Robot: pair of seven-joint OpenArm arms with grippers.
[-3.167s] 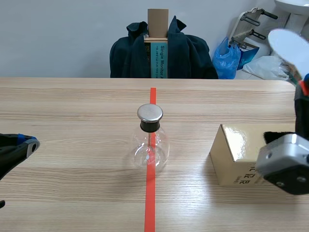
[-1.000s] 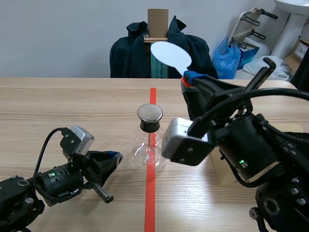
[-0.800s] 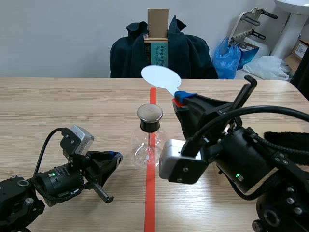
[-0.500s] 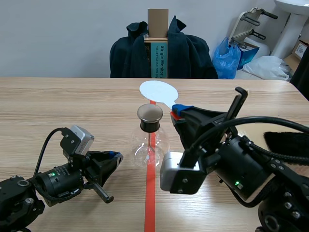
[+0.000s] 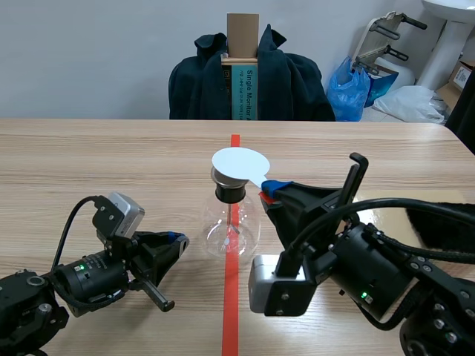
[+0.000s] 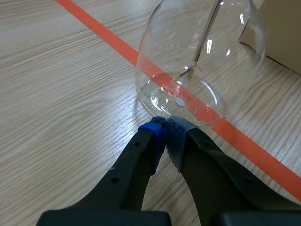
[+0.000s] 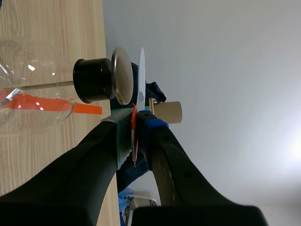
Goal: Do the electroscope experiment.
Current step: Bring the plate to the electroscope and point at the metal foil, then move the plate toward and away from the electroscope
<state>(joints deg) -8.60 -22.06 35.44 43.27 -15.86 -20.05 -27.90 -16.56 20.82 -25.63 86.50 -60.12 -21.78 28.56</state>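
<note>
Right gripper (image 5: 269, 189) sits lower than 0.5 s ago, bringing the white disc (image 5: 240, 162) down over the metal cap (image 5: 228, 179) of the flask (image 5: 231, 219); left arm unchanged. Scene view: flask stands on the tape line (image 5: 231, 311) mid-table, left gripper (image 5: 174, 241) low, just beside the flask. Left wrist: left gripper (image 6: 164, 136) fingers together, empty, tips at the base of the flask (image 6: 202, 56); box (image 6: 277, 33) behind it. Right wrist: right gripper (image 7: 135, 123) clamped on the disc's red handle; white disc (image 7: 141, 75) edge-on, just beside the metal cap (image 7: 121, 75); can't tell if they touch.
</note>
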